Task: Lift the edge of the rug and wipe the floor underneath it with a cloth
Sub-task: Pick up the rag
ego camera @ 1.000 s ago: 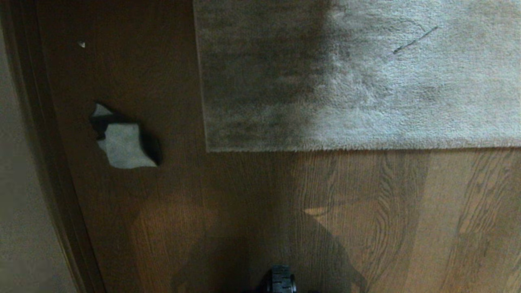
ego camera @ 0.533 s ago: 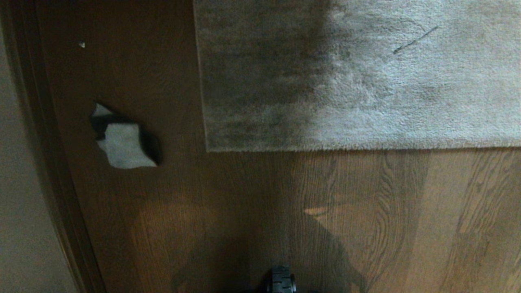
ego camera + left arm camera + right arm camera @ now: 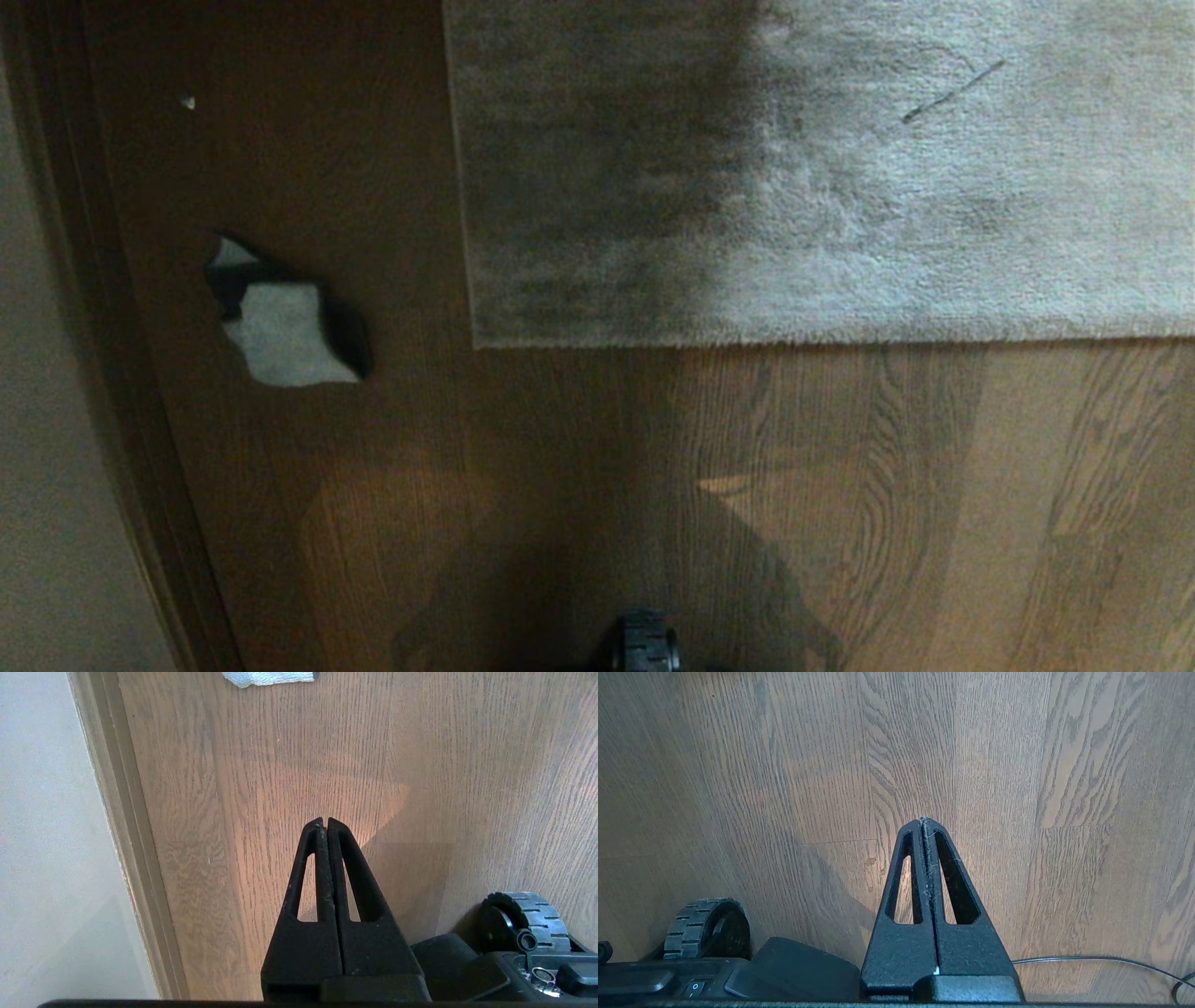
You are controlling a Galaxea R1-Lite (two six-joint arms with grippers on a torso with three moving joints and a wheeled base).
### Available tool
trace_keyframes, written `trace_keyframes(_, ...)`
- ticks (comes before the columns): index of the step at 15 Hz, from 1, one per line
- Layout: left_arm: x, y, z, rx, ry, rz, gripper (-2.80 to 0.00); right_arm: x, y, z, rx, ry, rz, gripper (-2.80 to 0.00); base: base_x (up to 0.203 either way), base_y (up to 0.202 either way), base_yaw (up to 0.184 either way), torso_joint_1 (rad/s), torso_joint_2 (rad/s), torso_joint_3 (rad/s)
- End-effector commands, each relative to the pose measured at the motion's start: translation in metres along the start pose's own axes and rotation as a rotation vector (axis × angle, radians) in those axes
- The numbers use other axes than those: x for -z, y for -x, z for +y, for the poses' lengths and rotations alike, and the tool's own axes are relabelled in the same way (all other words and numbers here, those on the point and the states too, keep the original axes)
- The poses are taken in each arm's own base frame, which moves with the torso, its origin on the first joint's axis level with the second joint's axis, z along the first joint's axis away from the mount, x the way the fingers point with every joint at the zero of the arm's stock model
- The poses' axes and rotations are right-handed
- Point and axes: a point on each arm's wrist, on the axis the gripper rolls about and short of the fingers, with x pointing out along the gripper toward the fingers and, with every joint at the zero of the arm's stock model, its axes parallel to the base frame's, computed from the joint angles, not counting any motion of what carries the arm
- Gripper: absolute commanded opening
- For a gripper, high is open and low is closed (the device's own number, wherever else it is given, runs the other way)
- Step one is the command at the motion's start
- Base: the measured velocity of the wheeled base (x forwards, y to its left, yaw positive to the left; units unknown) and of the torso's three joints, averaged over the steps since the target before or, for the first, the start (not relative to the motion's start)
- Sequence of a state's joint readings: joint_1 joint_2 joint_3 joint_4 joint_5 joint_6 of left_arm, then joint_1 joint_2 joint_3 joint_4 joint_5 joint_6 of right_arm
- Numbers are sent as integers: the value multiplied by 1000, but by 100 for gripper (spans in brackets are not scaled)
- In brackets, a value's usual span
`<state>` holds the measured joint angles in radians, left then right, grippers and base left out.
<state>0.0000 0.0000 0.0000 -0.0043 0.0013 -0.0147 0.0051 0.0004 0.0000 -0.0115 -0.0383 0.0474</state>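
A large pale grey-beige plush rug lies flat on the brown wood-grain floor point(image 3: 579, 485). Its near rug edge point(image 3: 794, 340) runs straight across the head view to a square corner point(image 3: 478, 342). The small pale grey cloth point(image 3: 280, 331) sits crumpled on the floor, left of that corner; a bit of the cloth point(image 3: 268, 677) also shows in the left wrist view. Neither arm appears in the head view. My left gripper point(image 3: 323, 820) hangs shut and empty above bare planks. My right gripper point(image 3: 926, 820) is likewise shut, holding nothing, with lint on its tips.
A wall with a dark skirting board point(image 3: 112, 373) borders the floor on the left. The robot's base wheel point(image 3: 644, 644) shows at the bottom centre. A thin cable point(image 3: 1101, 959) lies on the planks near the right arm. A tiny pale speck point(image 3: 188, 101) lies beyond the cloth.
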Motion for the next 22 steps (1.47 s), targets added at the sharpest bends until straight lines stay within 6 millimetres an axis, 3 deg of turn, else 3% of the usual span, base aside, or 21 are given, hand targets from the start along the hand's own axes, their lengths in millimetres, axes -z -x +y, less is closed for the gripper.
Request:
trace_keyframes(1,0,0,0,0,1,0,-280,0,0,0,0,0,-1,-280,0,0,0,0,0,0)
trace_keyframes(15,-2,0,0,0,38,-9,-280,0,0,0,0,0,-1,-280,0,0,0,0,0,0)
trace_keyframes(18,-25,8,0,-18,39,-67,-280,0,0,0,0,0,-1,-280,0,0,0,0,0,0)
trace_keyframes(22,-35,9,0,-22,40,-68,-280,0,0,0,0,0,-1,-280,0,0,0,0,0,0)
